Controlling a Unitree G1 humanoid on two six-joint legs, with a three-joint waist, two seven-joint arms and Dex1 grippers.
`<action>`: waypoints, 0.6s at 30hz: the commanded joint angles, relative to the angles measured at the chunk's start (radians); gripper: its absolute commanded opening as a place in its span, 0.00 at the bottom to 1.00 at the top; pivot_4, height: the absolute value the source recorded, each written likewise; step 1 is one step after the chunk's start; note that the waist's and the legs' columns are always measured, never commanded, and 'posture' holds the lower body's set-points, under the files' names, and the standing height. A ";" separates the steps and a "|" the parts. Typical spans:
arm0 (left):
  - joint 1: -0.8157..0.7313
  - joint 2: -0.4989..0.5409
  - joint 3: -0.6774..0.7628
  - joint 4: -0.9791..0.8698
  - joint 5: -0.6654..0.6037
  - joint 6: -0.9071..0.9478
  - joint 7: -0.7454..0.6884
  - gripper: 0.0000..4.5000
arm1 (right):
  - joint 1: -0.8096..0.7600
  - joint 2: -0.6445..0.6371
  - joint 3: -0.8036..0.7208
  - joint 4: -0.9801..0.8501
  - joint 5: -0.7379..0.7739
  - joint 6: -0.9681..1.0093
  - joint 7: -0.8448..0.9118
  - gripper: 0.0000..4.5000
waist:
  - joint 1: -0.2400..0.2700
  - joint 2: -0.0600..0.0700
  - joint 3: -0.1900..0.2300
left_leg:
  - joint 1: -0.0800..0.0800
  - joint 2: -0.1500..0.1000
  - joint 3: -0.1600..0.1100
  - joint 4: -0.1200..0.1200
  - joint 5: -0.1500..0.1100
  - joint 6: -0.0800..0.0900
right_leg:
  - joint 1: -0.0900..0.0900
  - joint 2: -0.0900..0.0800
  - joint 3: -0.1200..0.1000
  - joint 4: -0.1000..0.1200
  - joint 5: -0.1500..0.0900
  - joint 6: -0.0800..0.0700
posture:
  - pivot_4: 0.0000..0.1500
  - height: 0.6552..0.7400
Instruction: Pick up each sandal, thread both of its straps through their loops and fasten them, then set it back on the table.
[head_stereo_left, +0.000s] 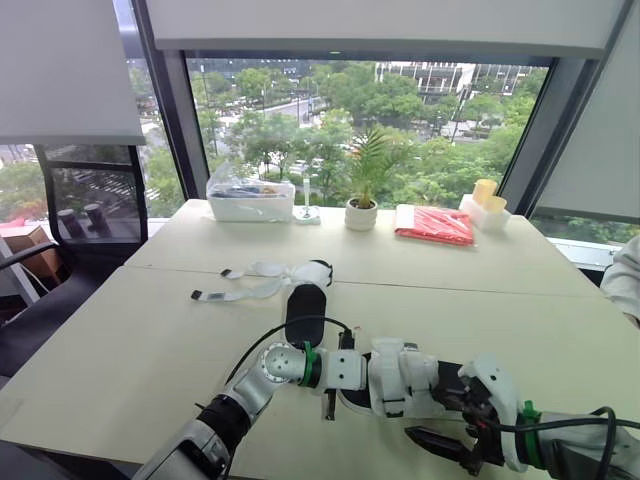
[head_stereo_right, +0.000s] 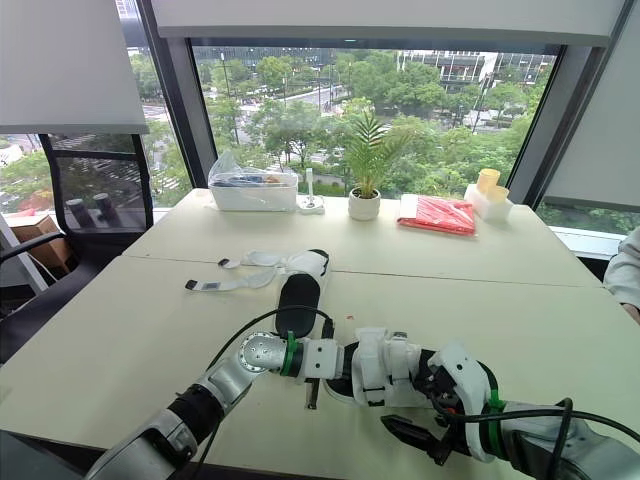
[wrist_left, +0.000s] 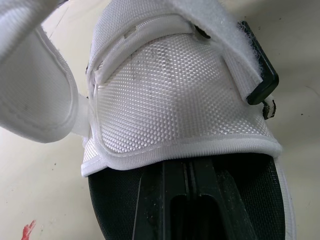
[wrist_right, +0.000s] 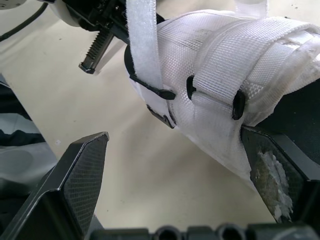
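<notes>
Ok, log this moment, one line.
near sandal: one strap loose | left gripper: at sandal | right gripper: open | far sandal: unfastened, on table

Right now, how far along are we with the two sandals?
None finished yet. In hand: the near sandal, straps through their loops, one strap end standing unfastened, right tool open beside it. Remaining: the far sandal, straps splayed loose on the table.

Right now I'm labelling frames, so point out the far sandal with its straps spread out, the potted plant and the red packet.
far sandal (head_stereo_left: 305, 303): left eye view, on its black insole.
potted plant (head_stereo_left: 361, 215): left eye view, on the white pot.
red packet (head_stereo_left: 436, 224): left eye view, on its middle.
</notes>
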 joint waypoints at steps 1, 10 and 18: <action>0.062 0.024 -0.092 0.128 0.123 0.061 -0.033 0.00 | 0.028 -0.018 0.002 -0.067 0.092 0.028 0.044 1.00 | 0.001 0.000 0.000 | 0.000 0.000 0.000 0.000 0.000 0.000 | 0.000 0.000 0.000 0.000 0.000 0.000 | 1.00 0.97; 0.060 0.024 -0.092 0.138 0.126 0.056 -0.031 0.00 | 0.092 -0.094 -0.099 -0.052 0.057 -0.026 0.049 1.00 | 0.002 0.001 0.001 | -0.001 0.000 0.000 -0.004 0.000 0.000 | -0.001 0.000 0.000 -0.004 0.000 0.000 | 1.00 0.97; 0.060 0.022 -0.090 0.145 0.126 0.054 -0.027 0.00 | 0.091 -0.112 -0.196 -0.049 0.160 0.015 0.083 1.00 | 0.003 0.002 0.002 | -0.001 0.000 0.000 -0.005 0.000 0.000 | 0.000 0.000 0.000 -0.006 0.000 0.000 | 1.00 0.97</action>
